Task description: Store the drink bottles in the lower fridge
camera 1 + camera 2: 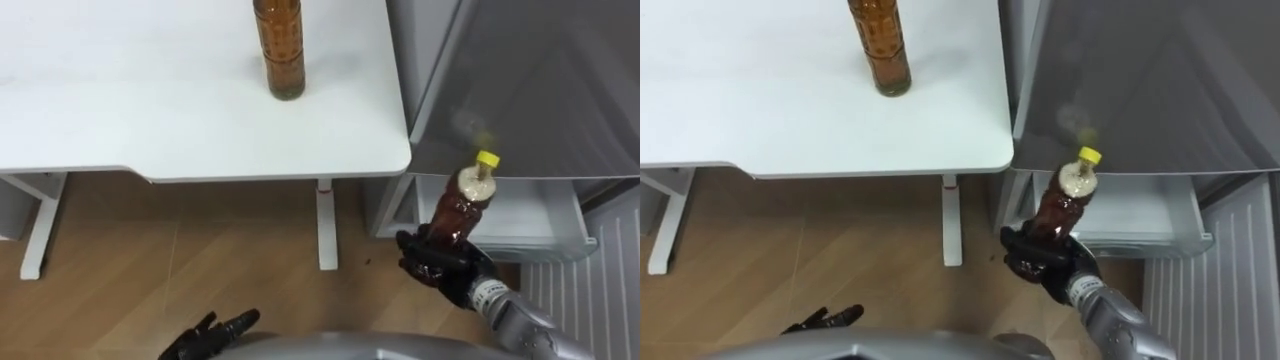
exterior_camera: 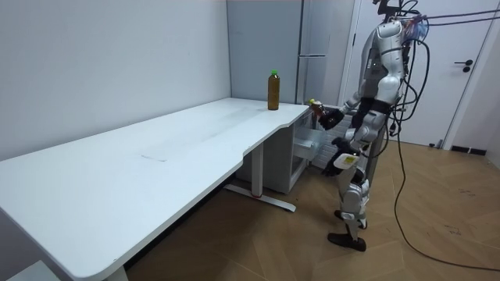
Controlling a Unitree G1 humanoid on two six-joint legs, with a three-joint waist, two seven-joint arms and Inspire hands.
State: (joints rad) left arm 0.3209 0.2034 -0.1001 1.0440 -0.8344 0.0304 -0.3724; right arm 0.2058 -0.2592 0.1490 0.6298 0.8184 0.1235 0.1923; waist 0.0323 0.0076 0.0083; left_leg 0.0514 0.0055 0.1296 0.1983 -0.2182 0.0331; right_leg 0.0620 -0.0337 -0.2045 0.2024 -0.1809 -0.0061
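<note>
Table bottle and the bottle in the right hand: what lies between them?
In the left eye view, just bare table up to its corner, then the white fridge drawer.

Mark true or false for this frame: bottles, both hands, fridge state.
1. The right hand holds a yellow-capped bottle. True.
2. That bottle is already inside the lower fridge. False: it is in the hand, in front of the open compartment.
3. A second bottle stands upright on the white table. True.
4. The left hand grips a bottle too. False: it hangs low with relaxed fingers, holding nothing.
5. The lower fridge is closed. False: it is open, and its white drawer shows.
</note>
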